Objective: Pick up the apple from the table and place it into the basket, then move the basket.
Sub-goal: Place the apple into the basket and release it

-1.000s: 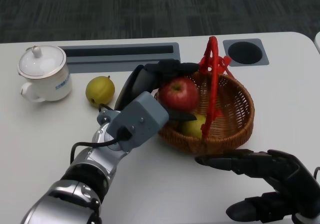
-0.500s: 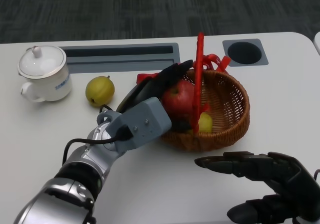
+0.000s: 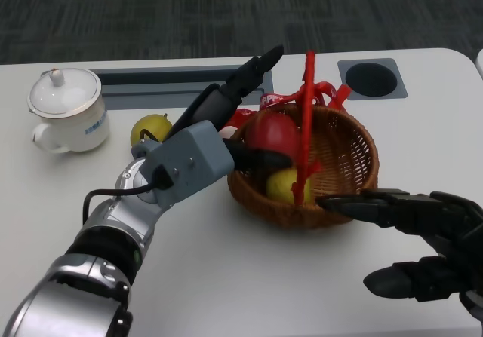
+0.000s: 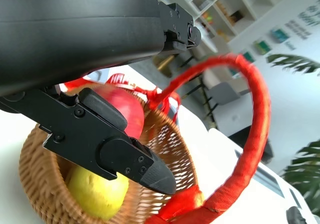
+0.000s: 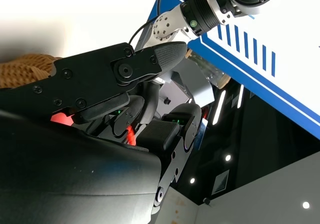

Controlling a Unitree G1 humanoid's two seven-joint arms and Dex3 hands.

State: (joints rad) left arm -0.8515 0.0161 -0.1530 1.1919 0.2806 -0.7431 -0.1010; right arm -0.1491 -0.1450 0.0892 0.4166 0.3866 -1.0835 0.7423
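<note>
The red apple (image 3: 273,132) lies inside the wicker basket (image 3: 355,173), next to a yellow fruit (image 3: 282,184). The basket's red handle (image 3: 307,118) stands upright. My left hand (image 3: 226,118) hangs over the basket's left rim. Its fingers stretch up and away from the apple, and its thumb (image 3: 260,157) lies just in front of it. In the left wrist view the apple (image 4: 122,108) shows behind the thumb (image 4: 120,151), over the yellow fruit (image 4: 97,191). My right hand (image 3: 419,239) is spread and holds nothing. One fingertip is close to the basket's near wall.
A yellow pear (image 3: 149,128) sits on the table left of the basket, partly hidden by my left hand. A white lidded teapot (image 3: 66,109) stands at the far left. A dark slot (image 3: 173,77) and a round recess (image 3: 371,77) lie along the back.
My left hand has let go of the apple, which now rests in the basket, and its fingers have lifted and spread. My right hand has moved up toward the basket's near side.
</note>
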